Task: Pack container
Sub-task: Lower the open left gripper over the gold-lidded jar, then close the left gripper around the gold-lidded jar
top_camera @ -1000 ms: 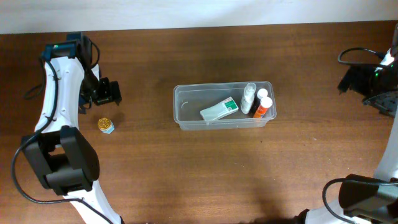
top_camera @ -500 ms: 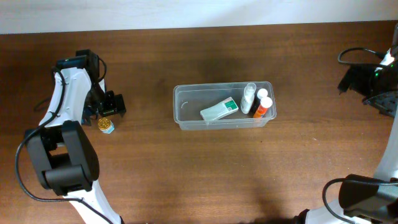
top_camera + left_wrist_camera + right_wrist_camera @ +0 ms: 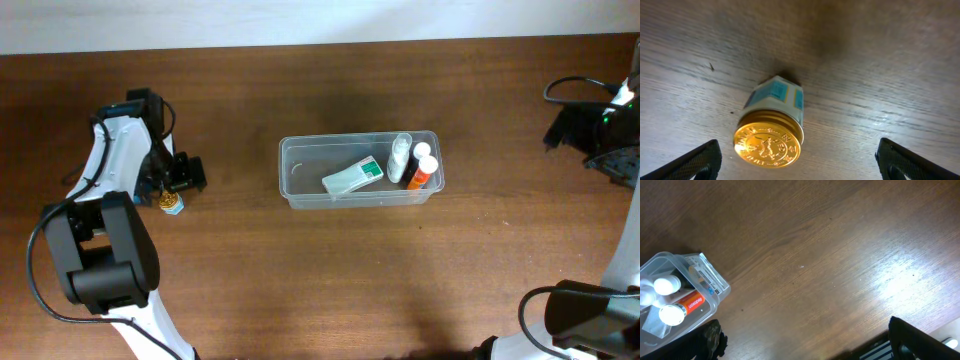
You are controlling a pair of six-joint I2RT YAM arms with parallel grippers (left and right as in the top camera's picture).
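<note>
The container [image 3: 305, 170] sits at the centre of the table [image 3: 300, 280], holding a green-and-white packet [image 3: 353, 177], a clear bottle [image 3: 400, 157] and an orange tube [image 3: 422, 174]. Well out at its nine o'clock, a gold-lidded jar [image 3: 769, 142] stands under the left gripper [image 3: 797, 150], whose fingers are spread wide and empty. The right gripper [image 3: 805, 332], far off at three o'clock, also gapes wide and holds nothing.

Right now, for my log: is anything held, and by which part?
Nothing is held: left gripper is open near the jar; right gripper is open.
</note>
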